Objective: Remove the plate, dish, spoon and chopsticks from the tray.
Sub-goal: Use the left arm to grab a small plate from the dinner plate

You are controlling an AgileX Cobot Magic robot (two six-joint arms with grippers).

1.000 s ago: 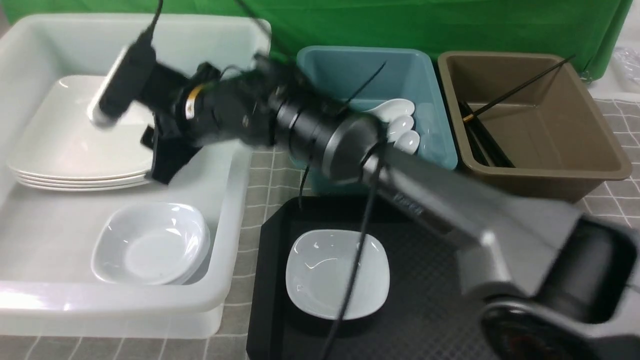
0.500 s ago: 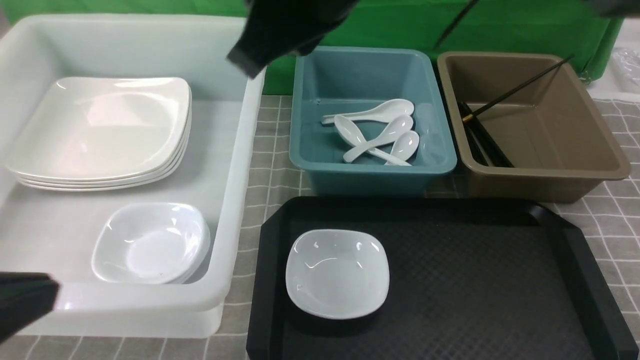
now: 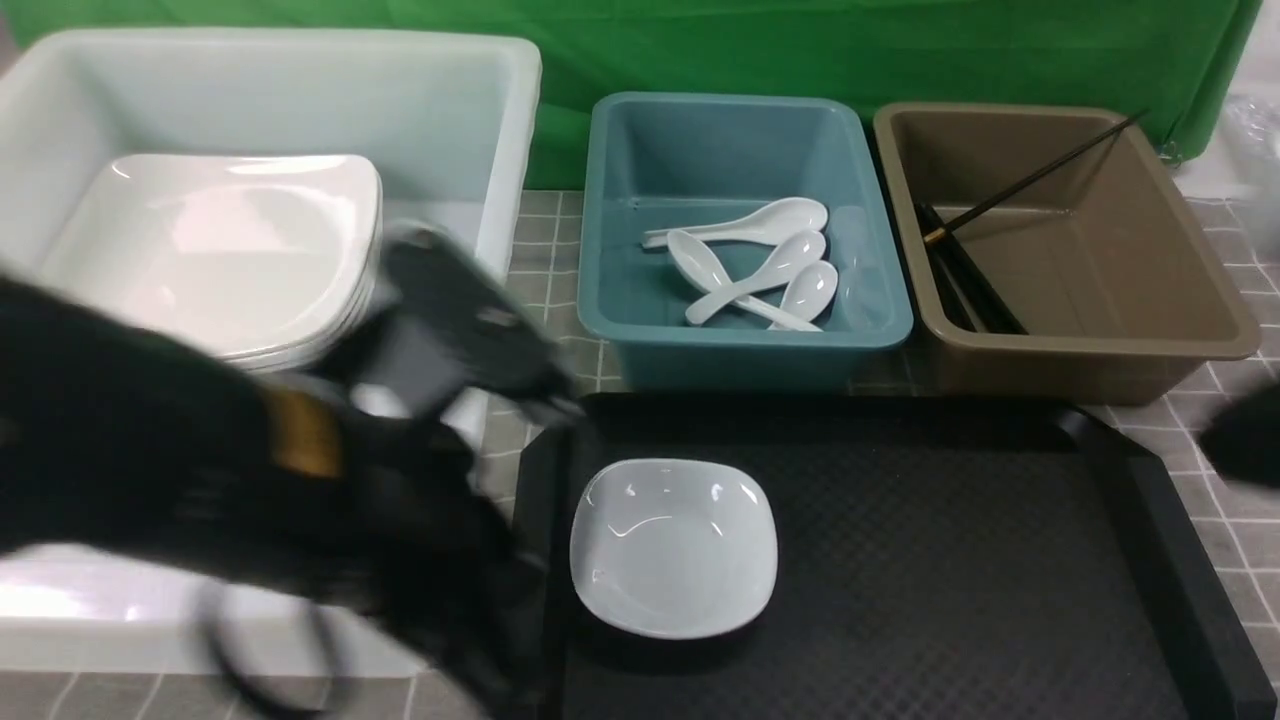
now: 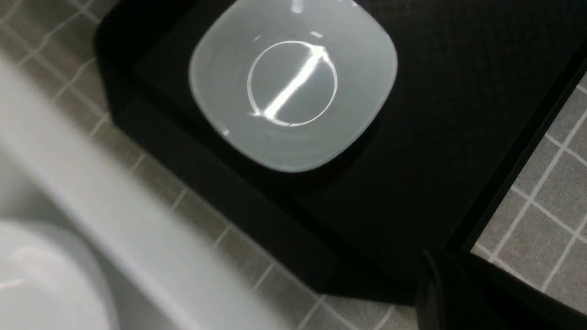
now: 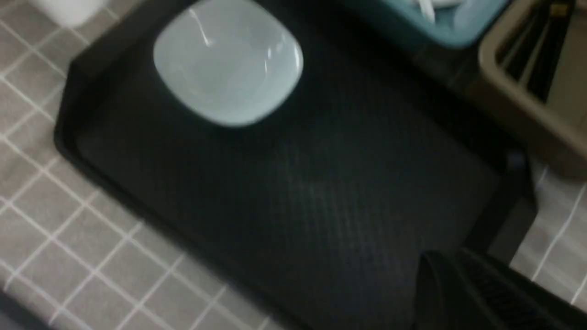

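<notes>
Sweeping in where the right arm (image 3: pixel 1240 435) was reaching a moment ago, the left arm (image 3: pixel 200 480) is closing on the tray (image 3: pixel 950 560), its jaws pinched shut; the right jaws are nearly shut. Only the dish (image 3: pixel 673 545), glossy, pale, rounded-square, is sitting on that diamond-textured black floor, just ahead of the left jaws, so it is probably the last piece waiting.

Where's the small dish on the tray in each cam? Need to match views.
Front view: dish in the lower middle, on the left part of the tray.
Left wrist view: dish on the tray floor, close to a cut corner.
Right wrist view: dish on the tray floor, close to a cut corner.
Shared landmark: the black tray under the dish.
</notes>
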